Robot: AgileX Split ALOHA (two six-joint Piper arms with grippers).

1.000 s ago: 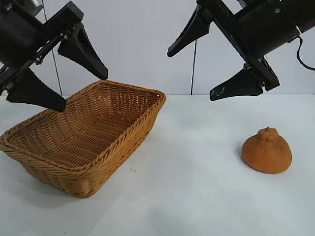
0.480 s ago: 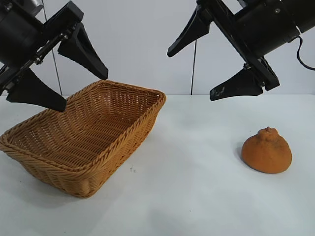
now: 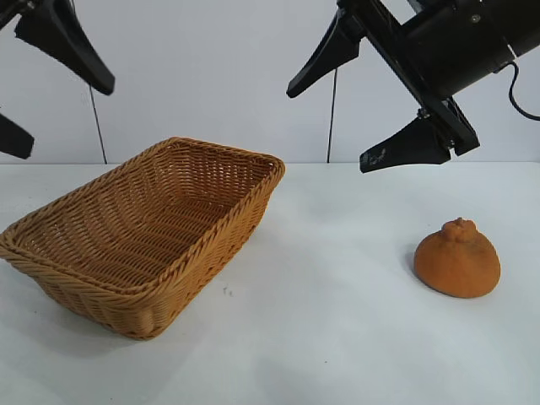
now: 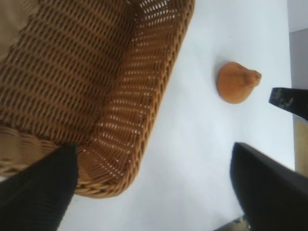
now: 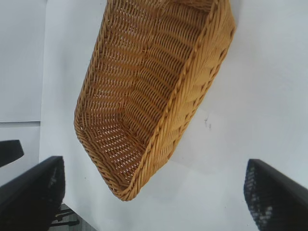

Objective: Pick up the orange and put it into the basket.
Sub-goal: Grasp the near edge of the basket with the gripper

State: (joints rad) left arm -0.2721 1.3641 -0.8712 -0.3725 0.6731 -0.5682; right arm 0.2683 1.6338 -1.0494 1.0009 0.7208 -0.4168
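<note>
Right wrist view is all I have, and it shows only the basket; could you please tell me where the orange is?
Observer: The orange sits on the table, well right of the basket in the exterior view, not touching it.
Operator: Is my right gripper near it?
Observer: The right gripper hangs open, above and left of the orange, clear of it.
Operator: And the left arm?
Observer: The left gripper is open, high over the basket's left end, holding nothing.

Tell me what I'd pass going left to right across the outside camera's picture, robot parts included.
Left gripper, its fingers spread wide at the top left corner → basket on the table → right gripper, fingers also wide open, hanging above the table → orange sitting on the table.
</note>
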